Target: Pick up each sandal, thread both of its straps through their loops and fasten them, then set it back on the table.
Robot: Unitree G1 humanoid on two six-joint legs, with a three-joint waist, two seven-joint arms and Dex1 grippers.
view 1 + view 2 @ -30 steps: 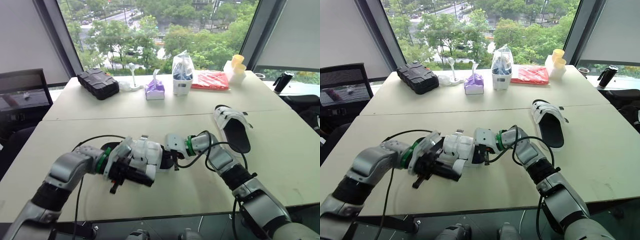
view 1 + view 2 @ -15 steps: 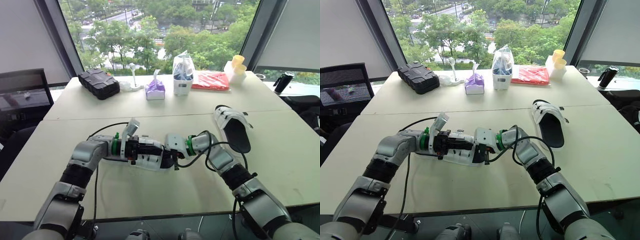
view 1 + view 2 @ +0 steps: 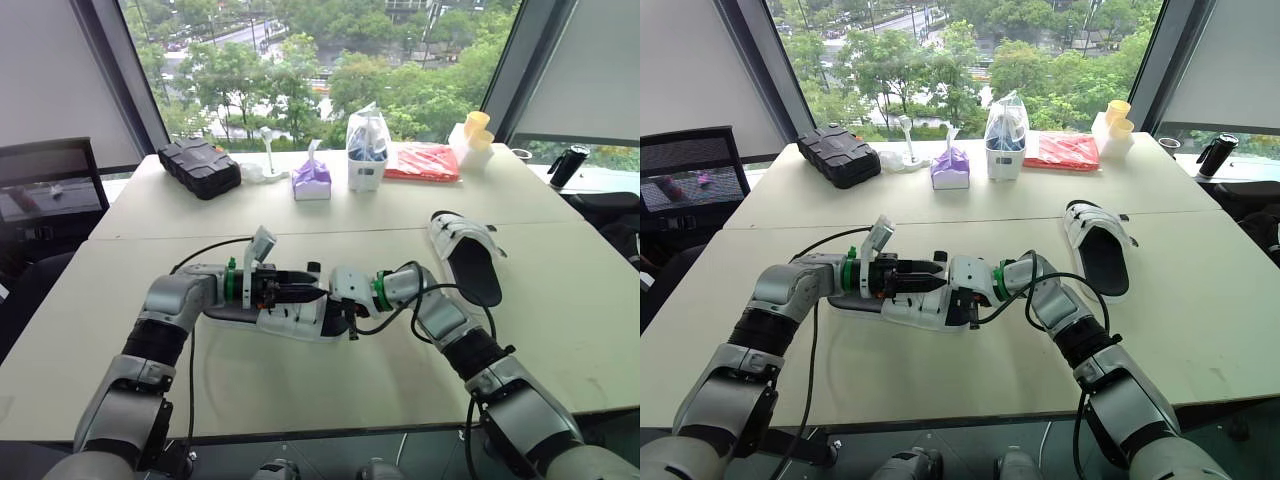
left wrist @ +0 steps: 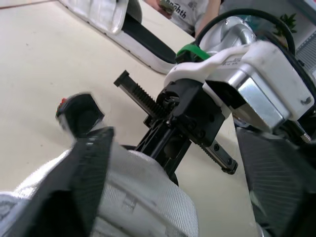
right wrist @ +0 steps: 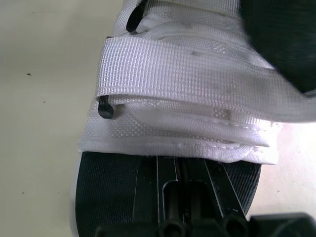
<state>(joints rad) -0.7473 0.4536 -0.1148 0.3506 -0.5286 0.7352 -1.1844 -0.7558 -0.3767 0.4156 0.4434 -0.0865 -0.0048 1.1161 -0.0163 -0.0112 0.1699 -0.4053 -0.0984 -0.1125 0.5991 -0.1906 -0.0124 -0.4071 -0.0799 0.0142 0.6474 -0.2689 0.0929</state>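
Note:
One white-strapped sandal with a black sole point(image 3: 290, 316) lies on the table between my two grippers. My left gripper point(image 3: 300, 287) hovers just over its straps with the fingers point(image 4: 91, 168) spread wide apart, nothing between them. My right gripper point(image 3: 347, 305) is shut on the sandal's black sole point(image 5: 113, 182) at one end, just below the white straps point(image 5: 187, 69). A second sandal point(image 3: 465, 255) of the same kind lies to the right on the far part of the table, apart from both grippers.
Along the far table edge stand a black case point(image 3: 196, 166), a purple tissue pack point(image 3: 310, 178), a white bag point(image 3: 366, 150), a red packet point(image 3: 420, 160) and yellow cups point(image 3: 474, 135). A black bottle point(image 3: 568, 163) stands far right, a chair point(image 3: 40, 200) at left.
My left arm moved level from nearer the front edge to over the sandal, then its fingers opened off it. The right gripper kept its hold.

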